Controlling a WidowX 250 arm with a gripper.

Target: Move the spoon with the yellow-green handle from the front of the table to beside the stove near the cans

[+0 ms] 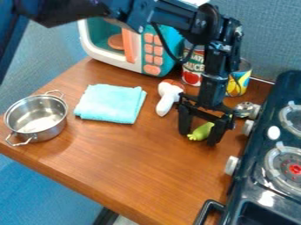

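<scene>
Brown bench (141, 162) carries a green toy (201, 131) between the widely parted fingers of the pincer (199, 137); whether they touch it, I can't tell. Centring it before an even squeeze seems wise.

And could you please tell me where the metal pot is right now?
In the camera view, the metal pot sits near the left edge of the table, left of the folded light-blue cloth.
</scene>
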